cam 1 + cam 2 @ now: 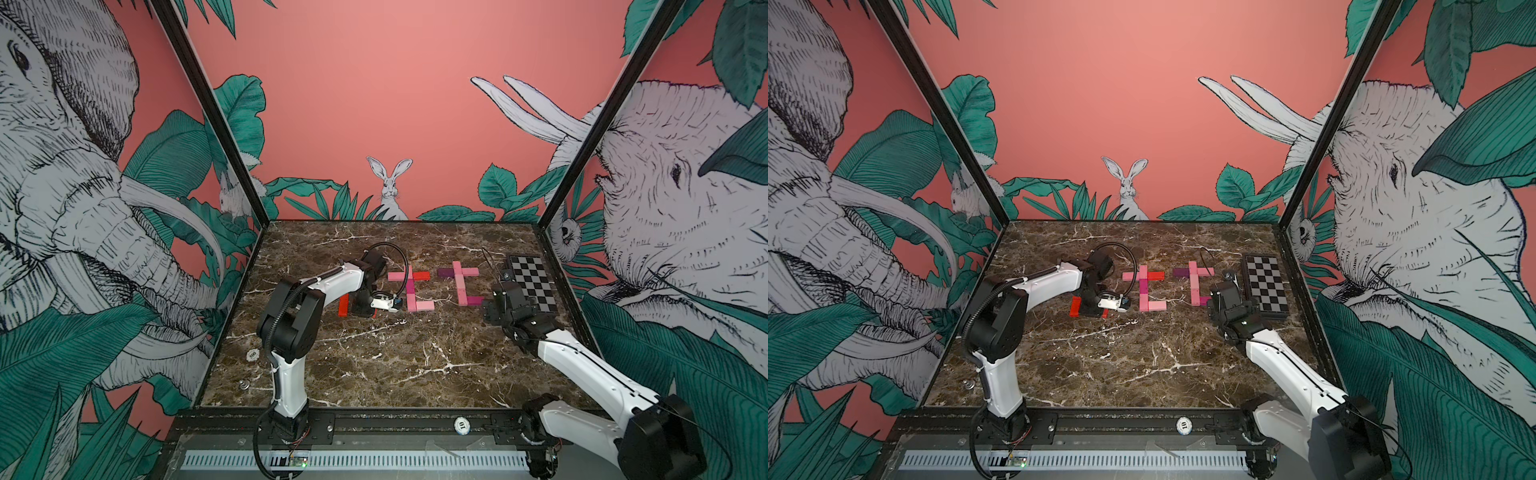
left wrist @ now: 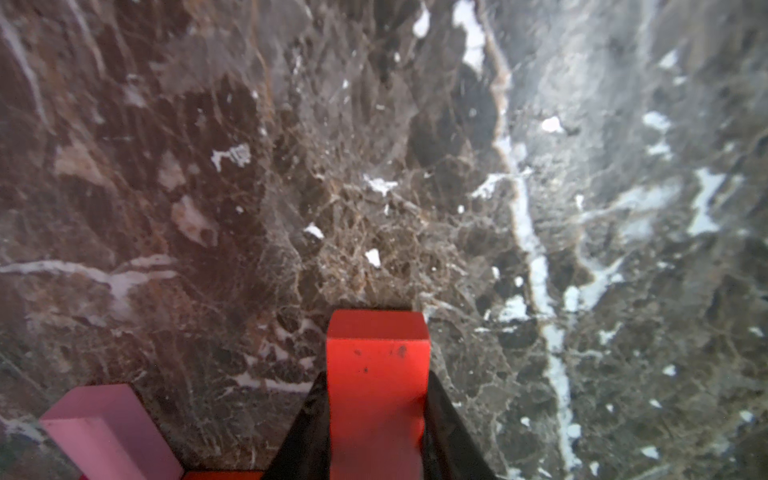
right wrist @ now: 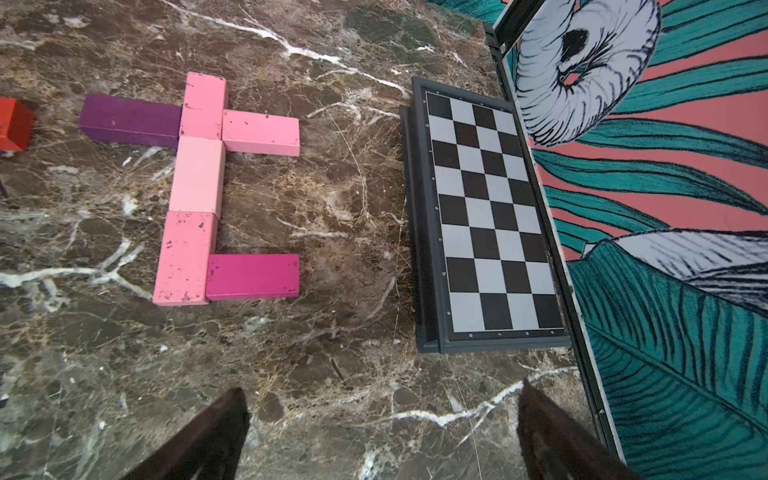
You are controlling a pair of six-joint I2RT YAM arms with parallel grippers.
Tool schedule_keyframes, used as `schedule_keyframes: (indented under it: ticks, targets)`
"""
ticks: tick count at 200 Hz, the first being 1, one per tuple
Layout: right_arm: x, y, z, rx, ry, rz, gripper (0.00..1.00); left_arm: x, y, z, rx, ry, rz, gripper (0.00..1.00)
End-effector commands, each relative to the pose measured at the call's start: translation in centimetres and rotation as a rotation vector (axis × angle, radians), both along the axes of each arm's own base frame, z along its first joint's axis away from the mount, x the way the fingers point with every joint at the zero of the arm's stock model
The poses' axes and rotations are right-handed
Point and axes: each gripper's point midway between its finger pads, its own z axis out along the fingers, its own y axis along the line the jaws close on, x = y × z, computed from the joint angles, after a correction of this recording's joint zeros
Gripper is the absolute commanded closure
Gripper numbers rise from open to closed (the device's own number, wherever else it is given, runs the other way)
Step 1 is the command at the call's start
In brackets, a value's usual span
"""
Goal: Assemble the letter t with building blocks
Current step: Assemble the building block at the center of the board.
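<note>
left tool [image 2: 376,399] pinches a red block [image 2: 376,349], long axis pointing out past the jaws; another red block [image 1: 343,305] lies just to its left; right tool [image 3: 382,390] spread, farther off.

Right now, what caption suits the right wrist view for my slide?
Right gripper, jaws open, over the marble table, facing a block-built letter t beside the checkered board.

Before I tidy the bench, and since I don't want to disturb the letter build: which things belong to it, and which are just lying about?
Job: red block in the left gripper; red blocks beside it; pink-and-red t; pink-and-purple t.
Lying about: checkered board; round token on the table; numbered token on the front rail.
</note>
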Motion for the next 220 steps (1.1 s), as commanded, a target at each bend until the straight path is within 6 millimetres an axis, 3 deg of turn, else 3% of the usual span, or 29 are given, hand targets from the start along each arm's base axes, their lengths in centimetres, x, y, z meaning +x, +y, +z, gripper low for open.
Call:
schedule_keyframes:
  ticks: [1, 220]
  targets:
    - [0.4, 0.1, 0.3, 0.006, -0.019, -0.001, 0.01, 0.2, 0.7, 0.5, 0.005, 0.013, -0.008, 0.76]
    - [0.4, 0.1, 0.6, 0.009, -0.025, 0.002, 0.01, -0.4, 3.1, -0.5, 0.028, 0.029, 0.043, 0.76]
